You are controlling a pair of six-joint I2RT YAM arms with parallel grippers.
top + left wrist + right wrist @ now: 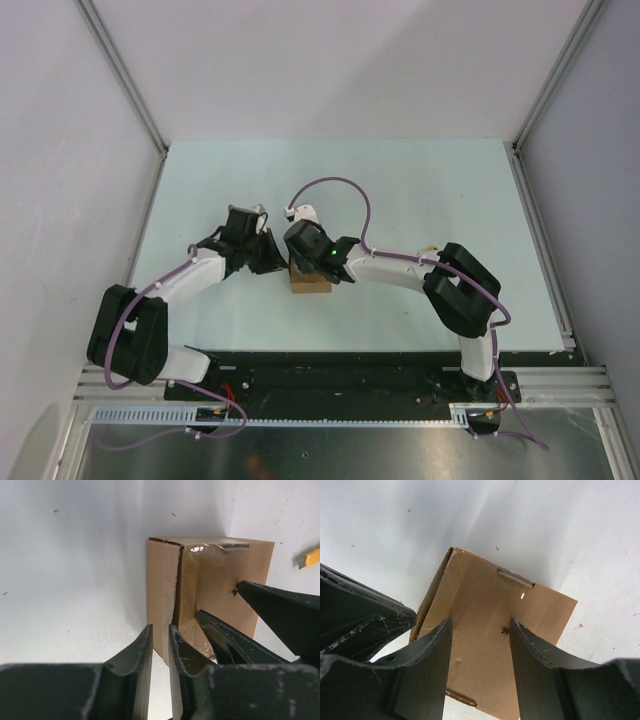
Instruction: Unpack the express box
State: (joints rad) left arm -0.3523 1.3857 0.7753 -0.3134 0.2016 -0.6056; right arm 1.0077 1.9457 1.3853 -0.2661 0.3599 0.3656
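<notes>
**A:** Express box [310, 283], where's it at?
**B:** On the pale table [420, 200], abt mid-width, nearer the arm bases than the far edge. It sits btwn the two grippers, partly hidden under the R wrist in the top view.
**A:** Condition?
**B:** Plain brown cardboard w/ glossy clear tape [200, 575] over one face. A dark seam runs beside the tape, and the flap edge there stands slightly apart.
**A:** Left gripper [161, 630]?
**B:** Narrow. Slim gap btwn the jaws, table showing through it lower down. Tips are right at the box's near corner; can't tell if they touch it.
**A:** Right gripper [480, 621]?
**B:** Abt half spread, jaws apart, bare cardboard showing in the gap. From the L wrist cam its tips look pressed on the taped face, but contact's not certain.
**A:** Anything else?
**B:** Yellow tool [313, 557] w/ a grey end on the table, at the edge of the L wrist view, apart from the box.
</notes>
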